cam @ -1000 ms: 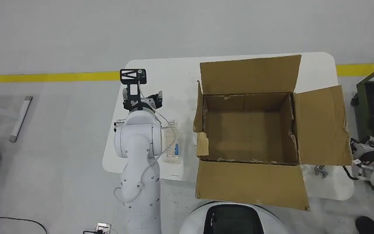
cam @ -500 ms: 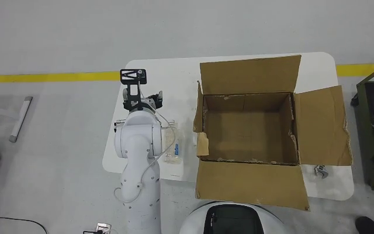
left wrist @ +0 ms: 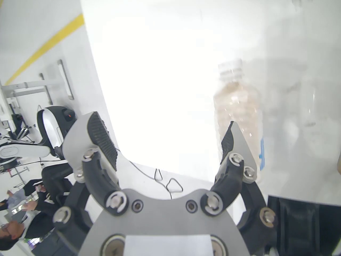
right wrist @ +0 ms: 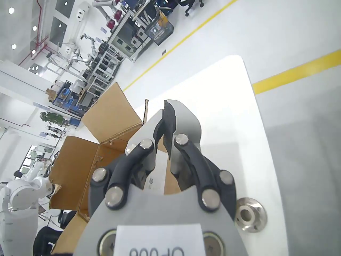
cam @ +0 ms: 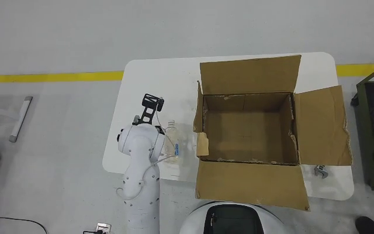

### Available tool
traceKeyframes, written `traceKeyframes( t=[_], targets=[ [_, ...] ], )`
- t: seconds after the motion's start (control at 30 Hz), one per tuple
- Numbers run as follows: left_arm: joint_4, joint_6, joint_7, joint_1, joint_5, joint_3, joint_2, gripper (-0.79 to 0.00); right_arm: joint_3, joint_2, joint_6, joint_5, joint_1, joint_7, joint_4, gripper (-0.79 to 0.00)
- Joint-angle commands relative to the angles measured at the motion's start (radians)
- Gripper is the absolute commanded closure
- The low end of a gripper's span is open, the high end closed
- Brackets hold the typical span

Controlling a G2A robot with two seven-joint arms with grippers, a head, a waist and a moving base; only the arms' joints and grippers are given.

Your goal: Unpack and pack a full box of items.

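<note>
Cardboard box (cam: pixel 248 128) open on the table (cam: pixel 158 76), bare floor showing; bottle (cam: pixel 172 140) lies just left of it, partly hidden under the left arm (cam: pixel 140 149); left gripper (left wrist: pixel 162 123) spread wide; right gripper (right wrist: pixel 166 115) pinched together.

The cardboard box (cam: pixel 250 75) stands open to the top, with its far, right and near flaps folded outward — its left flap stands upright beside the bottle (cam: pixel 171 140). The bottle lies on the table (cam: pixel 158 76) in the narrow strip between the left arm and that flap, near both. Ahead of the left gripper (cam: pixel 153 102), fingers spread wide, flat white table top runs to the far edge.
</note>
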Motion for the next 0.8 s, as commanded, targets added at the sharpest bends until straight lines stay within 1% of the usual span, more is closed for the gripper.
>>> traceKeyframes(
  t=[0.0,0.07,0.1,0.17,0.23,0.33,0.47,0.6,0.77],
  targets=[
    [-0.002,0.014,0.002,0.001,-0.002,-0.002,0.0,-0.785,-0.004,0.003,0.001,-0.024,0.002,0.002,-0.001,-0.015],
    [-0.002,0.014,0.002,0.001,-0.002,-0.002,0.0,-0.785,-0.01,0.005,0.001,-0.037,0.006,0.001,-0.001,-0.028],
    [-0.002,0.014,0.002,0.001,-0.002,-0.002,0.0,-0.785,-0.013,0.006,0.002,-0.044,0.007,0.003,-0.001,-0.049],
    [-0.002,0.014,0.002,0.001,-0.002,-0.002,0.0,-0.785,-0.02,0.009,0.01,-0.058,0.011,0.006,0.002,-0.055],
    [-0.002,0.014,0.002,0.001,-0.002,-0.002,0.0,-0.785,-0.03,0.011,0.02,-0.066,0.016,0.014,0.005,-0.037],
    [0.021,-0.017,0.032,0.028,-0.031,0.011,0.003,-0.785,-0.043,0.016,0.032,-0.081,0.026,0.033,0.011,-0.009],
    [0.046,-0.017,0.032,0.055,-0.08,0.033,0.011,-0.785,-0.053,0.021,0.037,-0.083,0.036,0.041,0.014,-0.031],
    [0.068,0.015,0.0,0.06,-0.122,0.045,0.022,-0.785,-0.057,0.025,0.035,-0.079,0.038,0.047,0.012,-0.065],
    [0.108,0.074,-0.059,0.042,-0.218,0.052,0.037,-0.785,-0.06,0.029,0.034,-0.078,0.031,0.046,0.007,-0.099]
  ],
)
